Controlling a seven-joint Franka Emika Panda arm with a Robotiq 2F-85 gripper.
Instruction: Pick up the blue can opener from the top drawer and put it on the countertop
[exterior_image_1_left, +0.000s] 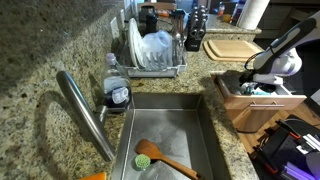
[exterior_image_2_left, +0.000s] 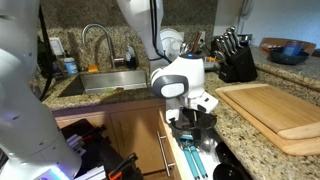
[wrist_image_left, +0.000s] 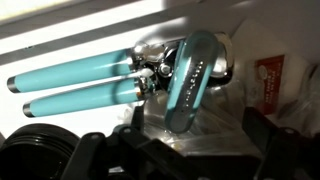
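The blue can opener (wrist_image_left: 90, 85) lies in the top drawer (exterior_image_1_left: 236, 106), its two teal handles pointing left and its teal knob toward the middle of the wrist view. My gripper (wrist_image_left: 195, 138) is open and reaches down into the drawer, with its dark fingers on either side of the knob end and not closed on it. In both exterior views the gripper (exterior_image_1_left: 251, 83) (exterior_image_2_left: 190, 120) hangs over the open drawer (exterior_image_2_left: 205, 160), where teal handles (exterior_image_2_left: 190, 152) show below it. The speckled granite countertop (exterior_image_1_left: 60, 50) (exterior_image_2_left: 240, 125) surrounds the sink.
A wooden cutting board (exterior_image_1_left: 232, 47) (exterior_image_2_left: 275, 110) lies on the counter beside the drawer. The steel sink (exterior_image_1_left: 175, 115) holds a wooden spoon and a round green scrubber. A dish rack (exterior_image_1_left: 150, 50), a faucet (exterior_image_1_left: 85, 110) and a knife block (exterior_image_2_left: 235, 60) stand further back.
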